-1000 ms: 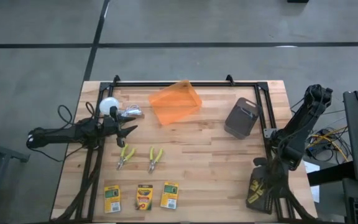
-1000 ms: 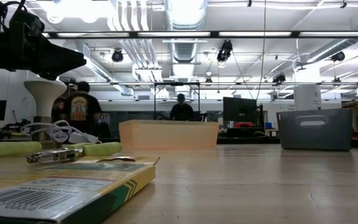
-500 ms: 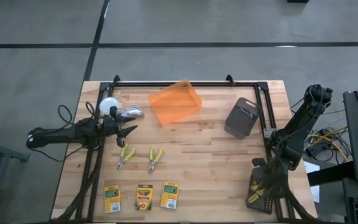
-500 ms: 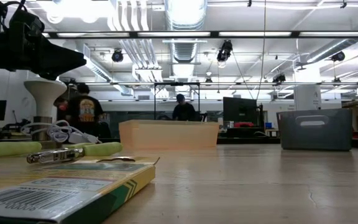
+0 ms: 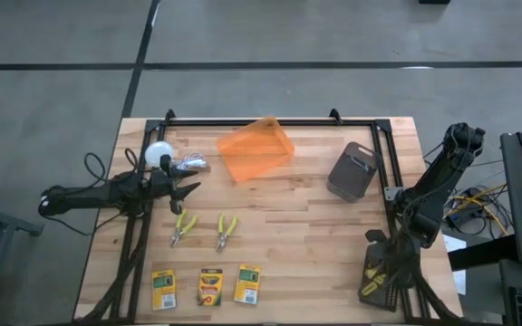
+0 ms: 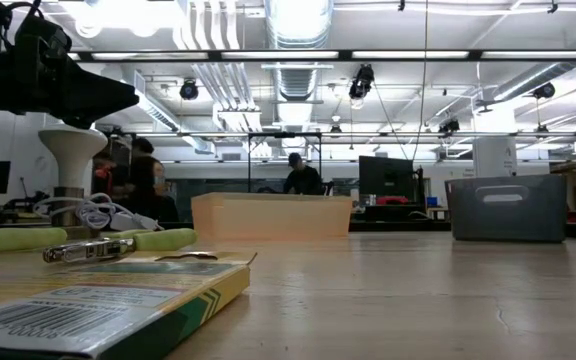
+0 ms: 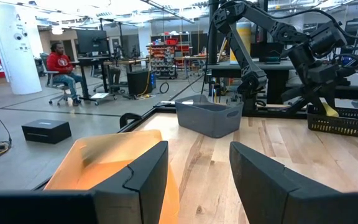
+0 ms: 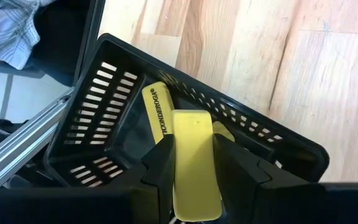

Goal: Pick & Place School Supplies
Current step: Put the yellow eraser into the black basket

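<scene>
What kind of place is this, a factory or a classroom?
More likely a robotics lab or workshop. Exposed ceiling ducts and hanging lights run overhead, a seated person in a red top works at desks with monitors, and two dark robot arms stand at this wooden table.

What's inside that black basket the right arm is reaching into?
The black basket holds yellow blocks; the right gripper clamps one yellow block, and another, printed one lies beside it. The gripper hides the rest.

Person point(image 6: 144, 180) beyond the table shifted rightward and turned, second person point(image 6: 303, 177) edged slightly right
</scene>
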`<act>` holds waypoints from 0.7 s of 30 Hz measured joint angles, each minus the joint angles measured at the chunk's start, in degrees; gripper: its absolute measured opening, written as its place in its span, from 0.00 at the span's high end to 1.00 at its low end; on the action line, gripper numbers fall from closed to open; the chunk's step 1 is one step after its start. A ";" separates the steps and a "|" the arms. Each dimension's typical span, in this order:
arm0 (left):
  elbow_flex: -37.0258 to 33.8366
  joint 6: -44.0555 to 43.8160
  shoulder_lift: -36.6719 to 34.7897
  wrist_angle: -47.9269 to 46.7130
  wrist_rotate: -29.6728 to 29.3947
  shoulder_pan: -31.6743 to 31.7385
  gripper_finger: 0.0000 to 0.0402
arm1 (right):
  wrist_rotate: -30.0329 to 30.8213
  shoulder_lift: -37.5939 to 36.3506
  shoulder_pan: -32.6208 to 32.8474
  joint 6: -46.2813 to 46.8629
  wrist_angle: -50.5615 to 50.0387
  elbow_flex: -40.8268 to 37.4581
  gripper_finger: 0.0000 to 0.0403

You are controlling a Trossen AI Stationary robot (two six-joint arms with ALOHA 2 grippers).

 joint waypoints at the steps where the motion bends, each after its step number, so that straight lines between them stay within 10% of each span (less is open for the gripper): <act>1: -0.02 0.01 0.02 -0.01 -0.01 -0.02 0.55 | 0.01 0.00 0.00 -0.02 0.04 0.00 0.76; 21: -0.02 -0.01 0.00 0.01 -0.01 -0.02 0.55 | -0.42 -0.02 0.40 1.21 1.23 -3.18 0.76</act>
